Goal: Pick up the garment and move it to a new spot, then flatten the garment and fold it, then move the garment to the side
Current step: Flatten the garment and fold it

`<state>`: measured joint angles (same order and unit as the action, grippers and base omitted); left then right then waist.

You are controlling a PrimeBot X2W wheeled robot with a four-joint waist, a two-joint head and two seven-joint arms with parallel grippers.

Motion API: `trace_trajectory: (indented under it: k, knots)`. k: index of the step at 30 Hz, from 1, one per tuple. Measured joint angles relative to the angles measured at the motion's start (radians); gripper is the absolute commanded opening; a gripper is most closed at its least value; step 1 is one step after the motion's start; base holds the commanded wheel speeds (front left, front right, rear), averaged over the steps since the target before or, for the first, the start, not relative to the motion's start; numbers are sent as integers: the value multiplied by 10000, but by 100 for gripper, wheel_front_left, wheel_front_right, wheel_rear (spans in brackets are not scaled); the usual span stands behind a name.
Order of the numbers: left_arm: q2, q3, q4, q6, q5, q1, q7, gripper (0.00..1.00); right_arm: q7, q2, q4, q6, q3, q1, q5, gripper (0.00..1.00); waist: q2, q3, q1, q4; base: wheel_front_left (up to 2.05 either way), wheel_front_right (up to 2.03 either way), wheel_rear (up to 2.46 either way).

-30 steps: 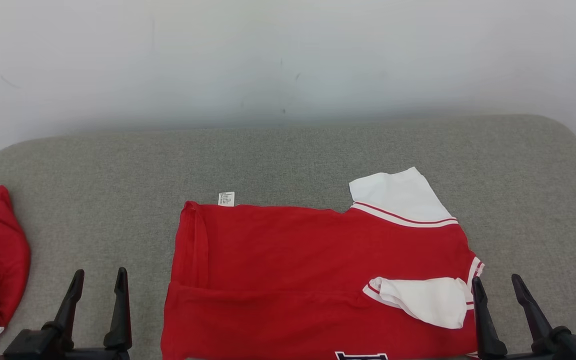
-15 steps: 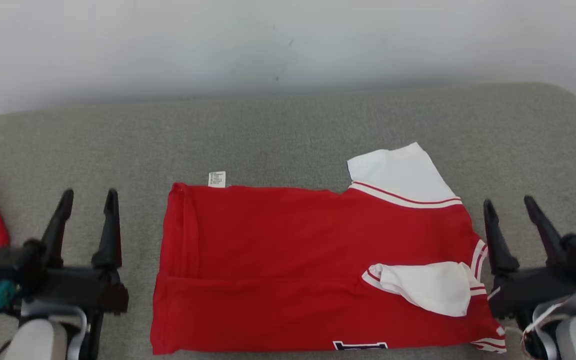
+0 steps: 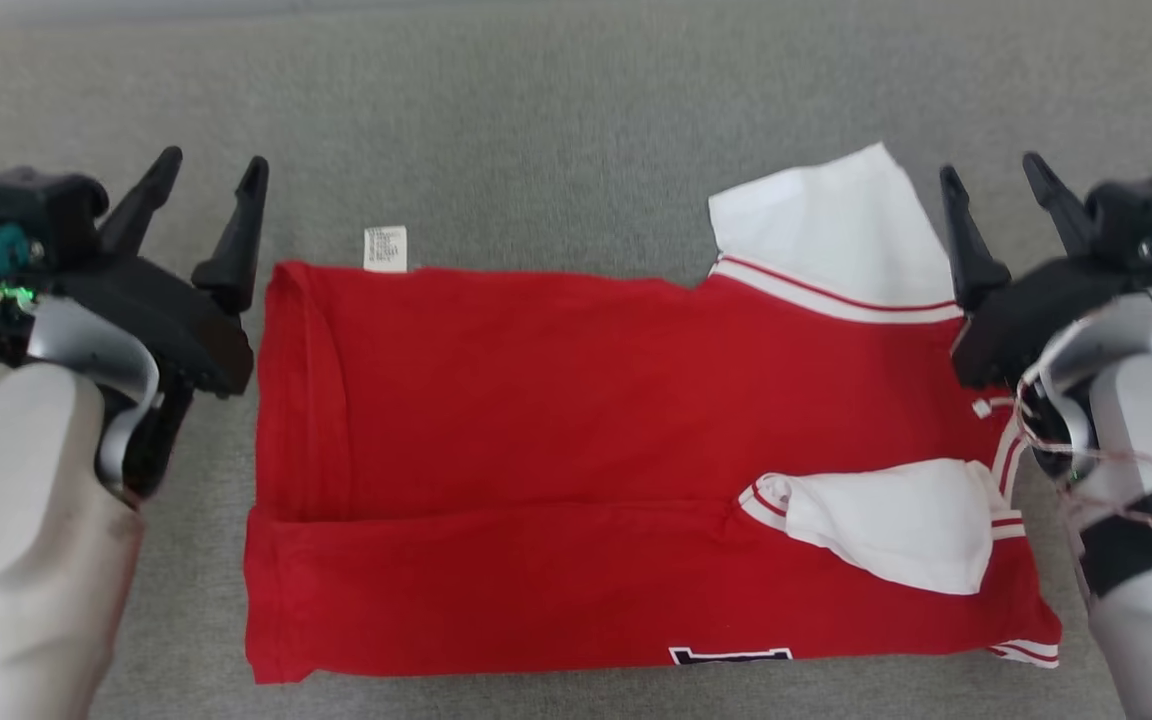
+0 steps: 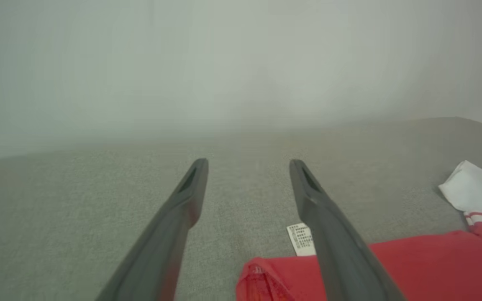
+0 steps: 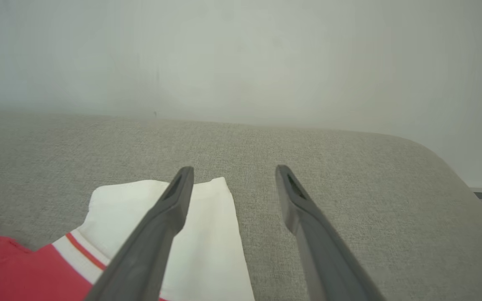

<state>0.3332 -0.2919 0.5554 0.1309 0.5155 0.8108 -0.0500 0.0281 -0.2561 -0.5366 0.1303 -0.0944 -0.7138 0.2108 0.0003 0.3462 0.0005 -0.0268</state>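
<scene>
The garment is a red shirt with white sleeves, folded into a wide rectangle on the grey cushion. One white sleeve sticks out at its far right corner, another lies folded over the red cloth. A white care label pokes out at the far left corner. My left gripper hovers open just left of that corner, nothing between its fingers. My right gripper is open beside the far right sleeve, holding nothing.
The grey fabric surface runs beyond the shirt toward a pale wall. Its rounded right edge shows in the right wrist view, with bare cushion left of the left gripper.
The head camera has tilted down and closer, so the wall and the red cloth at far left left the picture. Both arms have come forward to flank the shirt's far corners, still open.
</scene>
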Motion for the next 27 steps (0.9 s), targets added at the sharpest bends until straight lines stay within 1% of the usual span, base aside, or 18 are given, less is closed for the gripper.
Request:
trace_trajectory:
  k: [5,7,10,15,19,23,27]
  knots:
    - [278,-915,918,0,940,837,523,100,25,58,-1546,0,-679,-1289,13,100,0,769,-1,-51,0,0,0]
    - [297,-1262,1206,0,1262,1037,844,100,-19,42,-2079,0,-955,-1656,13,100,0,1001,-1,-67,0,0,0]
    - [397,-1745,1344,0,1701,1267,1091,100,-150,21,-2778,0,-1283,-2109,119,100,1,1225,-1,-69,0,0,0]
    - [669,-2454,1488,0,2364,1467,2011,100,-288,-27,-3737,0,-1885,-2586,313,100,-1,1156,-5,-13,0,0,0]
    - [895,-2836,1486,0,2665,1593,2633,100,-387,-46,-4265,0,-2299,-2902,581,100,-2,1031,-6,57,0,0,0]
    - [853,-2997,1212,0,3099,1647,3041,100,-355,-86,-4742,0,-2744,-3146,855,100,-2,986,-6,147,0,0,0]
    - [677,-3127,943,0,3605,1653,3423,100,-207,-209,-5206,0,-3030,-3452,989,100,-2,993,-6,262,0,0,0]
